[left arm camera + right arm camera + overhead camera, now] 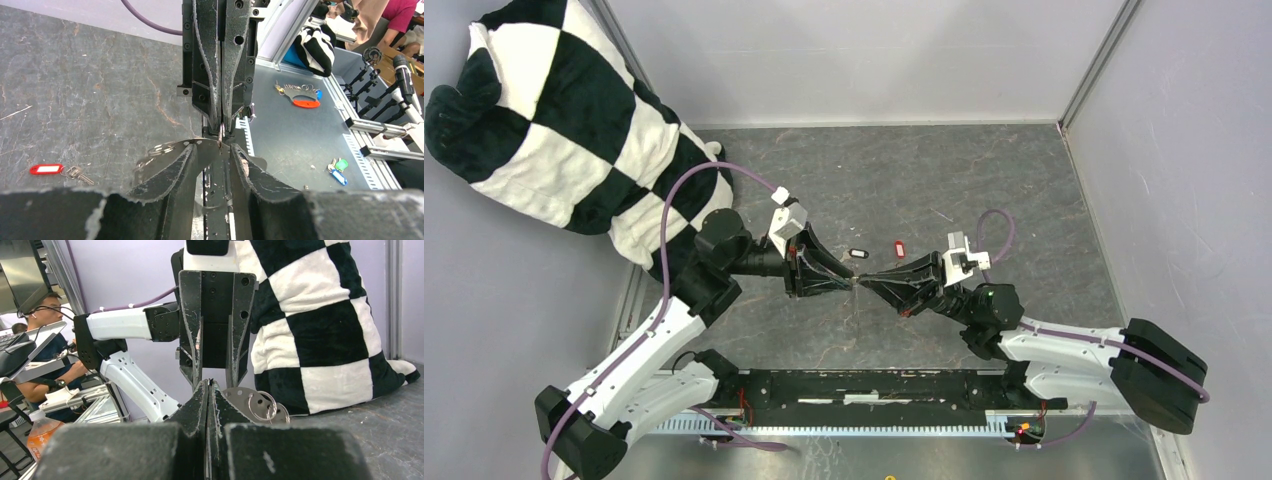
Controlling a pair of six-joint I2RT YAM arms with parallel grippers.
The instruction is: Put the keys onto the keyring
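The right gripper (209, 384) is pinching the keyring (172, 149) with its jaws closed, the left gripper (216, 150) is facing it tip to tip, part open and clamping nothing, and the keys are lying on the table (984, 170) just beyond, black-tagged key (857, 253) nearer left, red-tagged key (900, 247) nearer right.

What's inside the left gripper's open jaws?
The tips of the shut right gripper and part of the silvery keyring sit between the open fingers of the left gripper. Those fingers cover exactly where the keyring is pinched.
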